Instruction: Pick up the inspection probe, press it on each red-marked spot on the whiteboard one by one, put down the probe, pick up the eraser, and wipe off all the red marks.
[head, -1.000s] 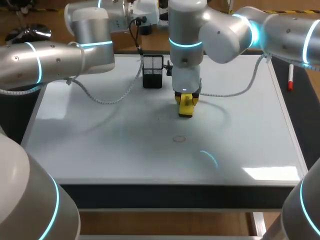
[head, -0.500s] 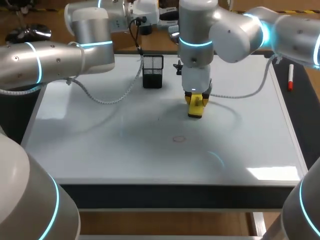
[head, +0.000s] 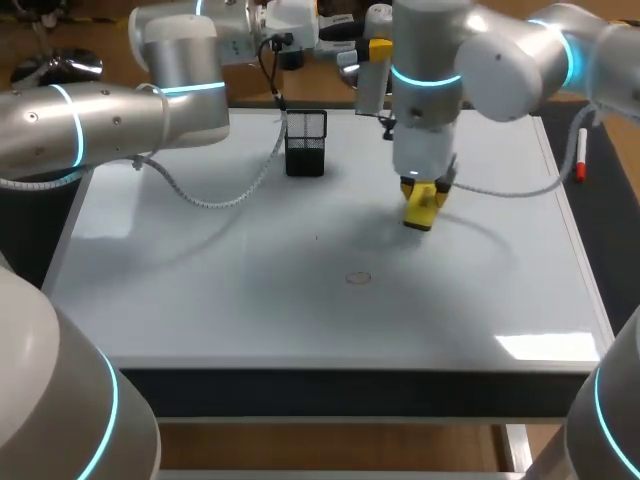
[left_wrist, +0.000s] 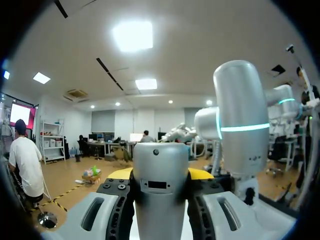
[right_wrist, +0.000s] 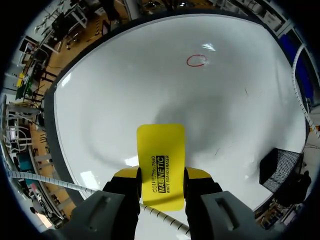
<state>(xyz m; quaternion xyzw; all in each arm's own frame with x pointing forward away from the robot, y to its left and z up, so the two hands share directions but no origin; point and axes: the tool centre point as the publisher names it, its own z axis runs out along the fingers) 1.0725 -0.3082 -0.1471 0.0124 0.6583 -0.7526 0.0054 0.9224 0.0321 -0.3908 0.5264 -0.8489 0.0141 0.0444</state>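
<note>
My right gripper (head: 426, 192) is shut on the yellow eraser (head: 421, 212), low over the whiteboard (head: 200, 290), right of centre. In the right wrist view the eraser (right_wrist: 161, 150) sticks out between the fingers of the right gripper (right_wrist: 161, 176). A red circle mark (right_wrist: 196, 60) lies well ahead of the eraser; the same red mark (head: 358, 277) shows faintly in the head view. My left gripper (head: 378, 48) is raised behind the board's far edge, shut on the grey probe (left_wrist: 160, 200), which stands between the fingers of the left gripper (left_wrist: 160, 175).
A black mesh holder (head: 305, 143) stands at the whiteboard's far side, left of the right arm; it also shows in the right wrist view (right_wrist: 281, 171). A red marker (head: 580, 156) lies off the board's right edge. A white cable (head: 220, 195) trails over the board.
My right arm has carried the eraser to the right across the board, away from the red circle. The left arm has stayed where it was.
</note>
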